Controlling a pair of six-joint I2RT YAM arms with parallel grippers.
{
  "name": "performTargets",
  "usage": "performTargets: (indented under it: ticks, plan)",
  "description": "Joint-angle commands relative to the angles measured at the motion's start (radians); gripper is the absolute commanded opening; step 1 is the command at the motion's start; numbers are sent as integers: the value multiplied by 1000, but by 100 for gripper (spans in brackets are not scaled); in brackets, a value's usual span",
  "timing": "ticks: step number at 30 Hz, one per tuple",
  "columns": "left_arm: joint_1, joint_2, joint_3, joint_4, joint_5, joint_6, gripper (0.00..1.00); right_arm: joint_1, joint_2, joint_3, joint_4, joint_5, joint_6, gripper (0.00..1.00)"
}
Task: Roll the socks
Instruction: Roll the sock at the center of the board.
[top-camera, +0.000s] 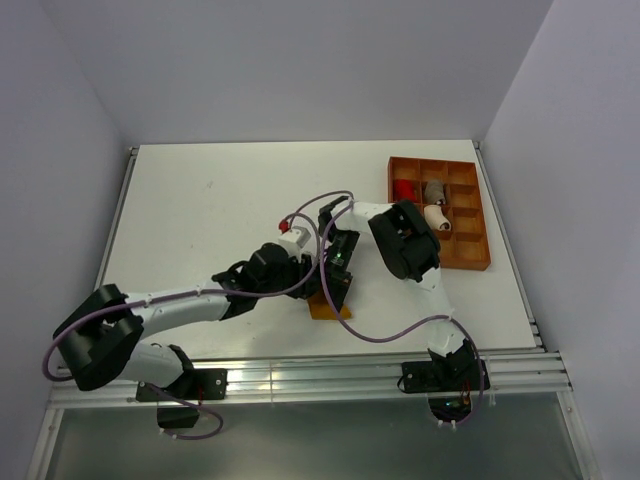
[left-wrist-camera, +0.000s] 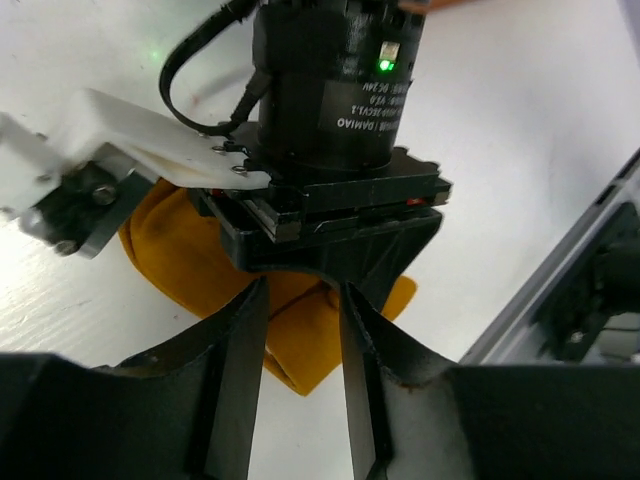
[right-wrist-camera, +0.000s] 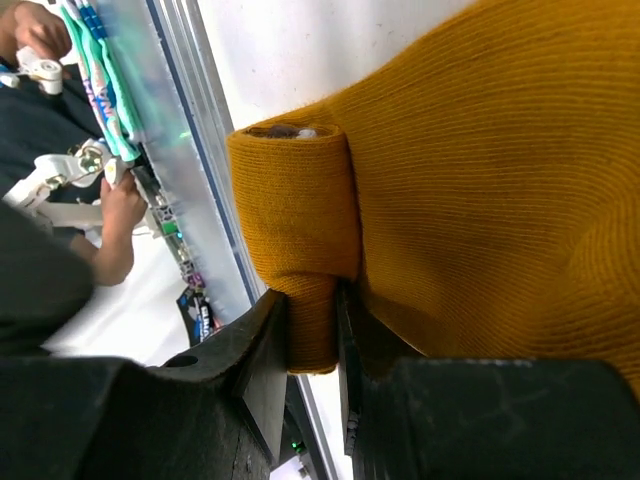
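Observation:
The mustard-orange sock (top-camera: 328, 309) lies on the white table near its front edge, mostly under the two grippers. My right gripper (right-wrist-camera: 312, 330) is shut on the sock's rolled end (right-wrist-camera: 295, 210); the rest of the sock (right-wrist-camera: 480, 170) spreads to the right. In the top view my right gripper (top-camera: 336, 288) points down onto it. My left gripper (left-wrist-camera: 303, 370) is open, its jaws hanging above the sock (left-wrist-camera: 300, 345) without pinching it; it shows in the top view (top-camera: 312, 274) just left of the right one. The black-and-white striped sock is out of view.
An orange compartment tray (top-camera: 480, 262) stands at the back right, holding a red bundle (top-camera: 404, 190), a grey bundle (top-camera: 433, 190) and a pale roll (top-camera: 437, 215). The metal rail (top-camera: 350, 375) runs along the table's front edge. The right wrist housing (left-wrist-camera: 335, 100) sits directly before my left gripper.

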Motion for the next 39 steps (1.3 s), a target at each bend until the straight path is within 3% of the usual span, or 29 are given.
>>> performTargets:
  ticks: [1, 8, 19, 39]
  plan:
    - [-26, 62, 57, -35, -20, 85, 41, -4, 41, 17, 9, 102, -26, 18]
    - [-55, 188, 86, -14, 36, 105, 46, -9, 43, 8, 25, 108, -13, 18]
    - [-64, 223, 55, 37, 115, 101, 54, -9, 44, 4, 47, 105, 15, 18]
    - [-64, 308, -8, 186, 252, 38, 55, -10, 40, -9, 106, 114, 95, 18]
